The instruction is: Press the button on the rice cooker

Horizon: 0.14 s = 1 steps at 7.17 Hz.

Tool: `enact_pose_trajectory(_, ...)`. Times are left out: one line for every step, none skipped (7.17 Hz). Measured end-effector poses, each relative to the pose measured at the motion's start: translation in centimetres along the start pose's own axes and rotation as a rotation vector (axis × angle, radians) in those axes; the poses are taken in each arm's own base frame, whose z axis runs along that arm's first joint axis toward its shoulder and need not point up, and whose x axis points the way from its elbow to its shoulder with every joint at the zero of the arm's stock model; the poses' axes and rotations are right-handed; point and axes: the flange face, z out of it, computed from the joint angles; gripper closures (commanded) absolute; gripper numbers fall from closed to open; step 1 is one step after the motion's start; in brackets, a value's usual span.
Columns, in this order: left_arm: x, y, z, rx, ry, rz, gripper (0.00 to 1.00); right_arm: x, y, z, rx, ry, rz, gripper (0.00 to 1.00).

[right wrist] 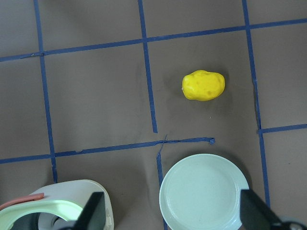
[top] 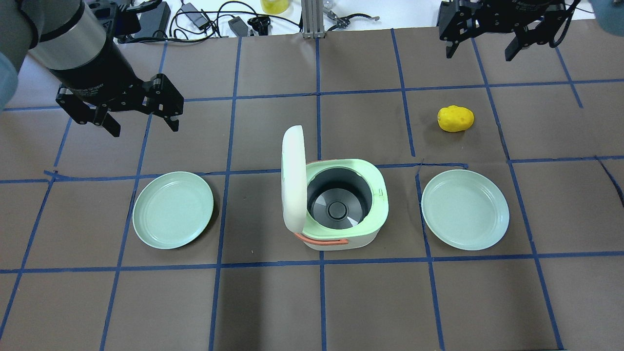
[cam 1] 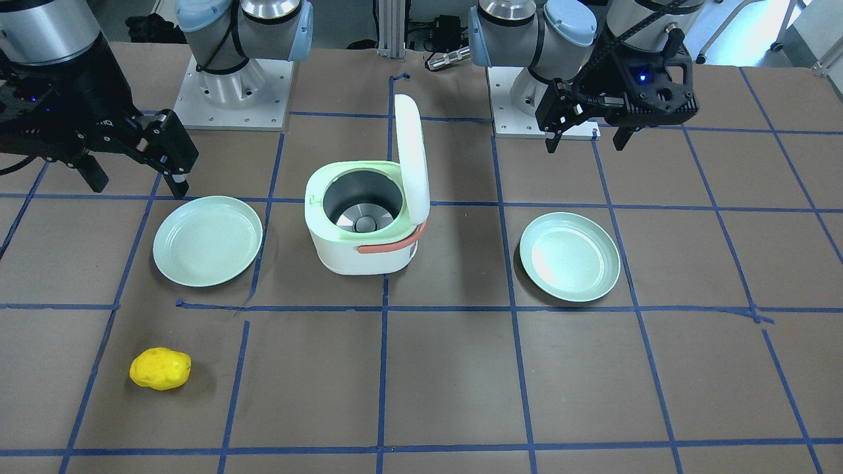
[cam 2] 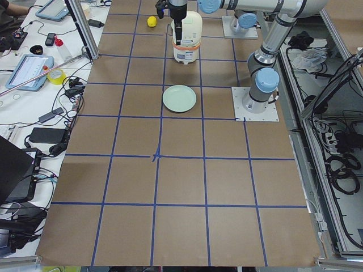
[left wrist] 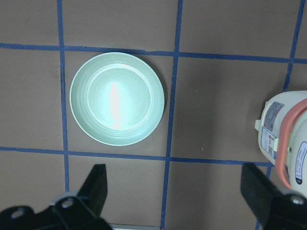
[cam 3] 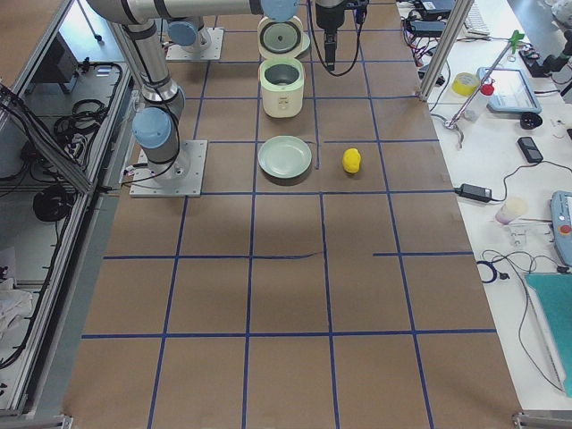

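Observation:
The white rice cooker (top: 363,238) with a green rim and orange handle stands at the table's middle, its lid (top: 292,180) raised upright. It also shows in the front view (cam 1: 362,253). A small button (top: 380,194) sits on the rim on the cooker's right side. My left gripper (top: 145,127) is open and empty, in the air to the far left of the cooker. My right gripper (top: 478,54) is open and empty, high over the far right of the table. The left wrist view shows the cooker's side (left wrist: 283,139), and the right wrist view shows its rim (right wrist: 72,206).
A green plate (top: 173,209) lies left of the cooker and another (top: 464,209) lies right of it. A yellow potato (top: 455,118) lies beyond the right plate. Cables and gear line the table's far edge.

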Motion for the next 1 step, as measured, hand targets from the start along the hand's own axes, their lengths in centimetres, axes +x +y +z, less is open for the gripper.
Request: enact_pose_trajectory(0.00,0.00,0.00,0.000,0.000,-0.001,0.00,-0.03,0.01,0.02,0.000,-0.001,0.000,0.00)
